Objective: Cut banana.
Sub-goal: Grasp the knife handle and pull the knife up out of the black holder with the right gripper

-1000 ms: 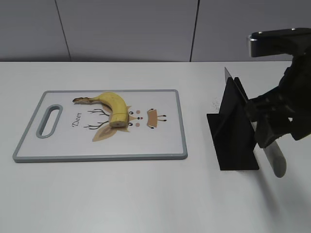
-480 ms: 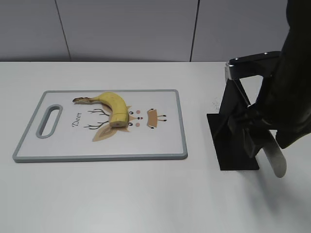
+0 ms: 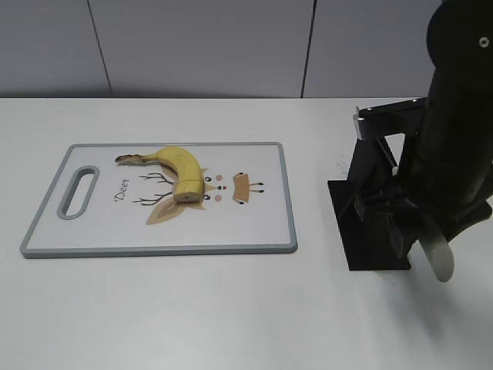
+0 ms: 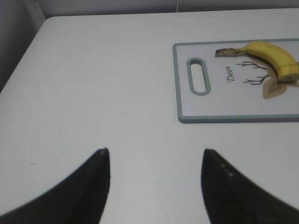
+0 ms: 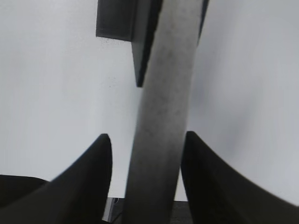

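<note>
A yellow banana (image 3: 181, 168) with one cut end lies on the grey-rimmed cutting board (image 3: 254, 223). Both also show in the left wrist view, banana (image 4: 273, 53) and board (image 4: 219, 107). A knife stands in a black stand (image 3: 370, 231) on the right, its grey handle (image 3: 437, 254) sticking out toward the front. My right gripper (image 5: 145, 135) is over the stand, fingers open on either side of the knife handle (image 5: 163, 107). The right finger is close against the handle and the left finger has a gap. My left gripper (image 4: 154, 151) is open and empty above bare table, left of the board.
The white table (image 3: 192, 308) ends at a grey wall behind. The right arm (image 3: 454, 139) hides the back right of the stand. The table's left edge (image 4: 28, 37) shows in the left wrist view.
The right arm has swung down and left over the knife stand, and its gripper now straddles the knife handle. Banana, board and stand have not moved.
</note>
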Robot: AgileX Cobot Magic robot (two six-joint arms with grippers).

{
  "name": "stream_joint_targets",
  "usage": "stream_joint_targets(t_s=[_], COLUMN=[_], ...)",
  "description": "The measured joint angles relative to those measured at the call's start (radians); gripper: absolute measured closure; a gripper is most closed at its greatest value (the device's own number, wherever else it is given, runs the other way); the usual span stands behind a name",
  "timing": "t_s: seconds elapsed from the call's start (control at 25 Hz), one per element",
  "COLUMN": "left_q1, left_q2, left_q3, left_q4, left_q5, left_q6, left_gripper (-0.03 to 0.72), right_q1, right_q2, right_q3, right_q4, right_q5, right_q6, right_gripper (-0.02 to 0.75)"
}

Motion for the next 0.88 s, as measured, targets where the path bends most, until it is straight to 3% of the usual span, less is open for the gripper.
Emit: stream_joint_targets(t_s=[0.4, 0.56, 0.88], left_q1=[0.000, 0.000, 0.000], left_q2=[0.000, 0.000, 0.000], left_q3=[0.000, 0.000, 0.000], left_q4=[0.000, 0.000, 0.000], left_q5=[0.000, 0.000, 0.000], left_q6=[0.000, 0.000, 0.000], left_gripper=[0.097, 0.097, 0.097], right_q1=[0.000, 0.000, -0.001], right_q2=[0.004, 0.004, 0.004], right_q3=[0.000, 0.000, 0.000], right_q4=[-0.002, -0.002, 0.012], right_q5=[-0.006, -0.007, -0.011], right_q6=[0.021, 0.047, 0.091], right_gripper=[0.425, 0.562, 0.563])
